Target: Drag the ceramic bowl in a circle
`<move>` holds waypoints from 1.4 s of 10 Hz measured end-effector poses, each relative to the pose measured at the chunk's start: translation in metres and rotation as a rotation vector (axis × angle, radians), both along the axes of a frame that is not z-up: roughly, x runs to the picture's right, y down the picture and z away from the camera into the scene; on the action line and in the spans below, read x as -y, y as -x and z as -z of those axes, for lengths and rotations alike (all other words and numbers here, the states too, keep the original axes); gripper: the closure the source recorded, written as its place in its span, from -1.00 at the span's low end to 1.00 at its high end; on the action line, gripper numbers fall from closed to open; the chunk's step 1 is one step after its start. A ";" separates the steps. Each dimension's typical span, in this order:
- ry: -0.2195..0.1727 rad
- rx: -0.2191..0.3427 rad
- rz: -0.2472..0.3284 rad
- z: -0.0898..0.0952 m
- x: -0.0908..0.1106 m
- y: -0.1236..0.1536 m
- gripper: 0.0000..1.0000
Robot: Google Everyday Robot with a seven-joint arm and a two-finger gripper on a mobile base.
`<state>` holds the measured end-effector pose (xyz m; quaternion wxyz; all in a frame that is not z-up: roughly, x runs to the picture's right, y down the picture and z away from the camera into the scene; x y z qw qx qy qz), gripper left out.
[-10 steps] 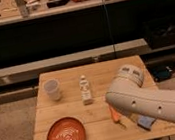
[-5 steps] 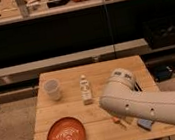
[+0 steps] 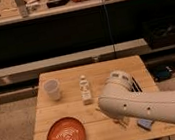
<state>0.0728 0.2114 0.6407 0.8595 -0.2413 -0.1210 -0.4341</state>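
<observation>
Camera view: wooden slat table (image 3: 106,71) mid-frame, dark shelving (image 3: 74,31) behind it across the top.

- ceramic bowl (image 3: 66,137): orange-red, pale rings inside, sitting flat on the table's front-left corner, lower left of frame. Nothing is touching it.
- robot arm (image 3: 153,108): a white link comes in from the lower right and crosses the right half of the table. Its rounded joint (image 3: 120,83) is right of centre. The arm's leftmost end is at lower centre, clearly apart from the bowl, with bare table between them.
- gripper: not visible as a separate part. It's somewhere at the arm's end at lower centre, hidden by the white link. The claw is most of the way open. No sign it's holding anything.
- translucent plastic cup (image 3: 52,89): upright, back-left of the table, well behind the bowl.
- small white bottle (image 3: 85,90): upright, table centre, just left of the arm.
- blue item (image 3: 145,123): at the front edge, partly under the arm. Can't tell what it is.
- pale item (image 3: 121,121): just left of the blue one, also partly covered by the arm, can't identify it.
</observation>
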 end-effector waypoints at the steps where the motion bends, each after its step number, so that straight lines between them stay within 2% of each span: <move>1: 0.004 0.023 0.014 -0.005 -0.003 0.010 -0.60; 4: 0.015 0.066 0.050 -0.012 -0.008 0.015 -0.60; 7: 0.026 0.134 0.112 -0.022 -0.016 0.035 -0.60; 14: 0.038 0.256 0.205 -0.036 -0.028 0.062 -0.60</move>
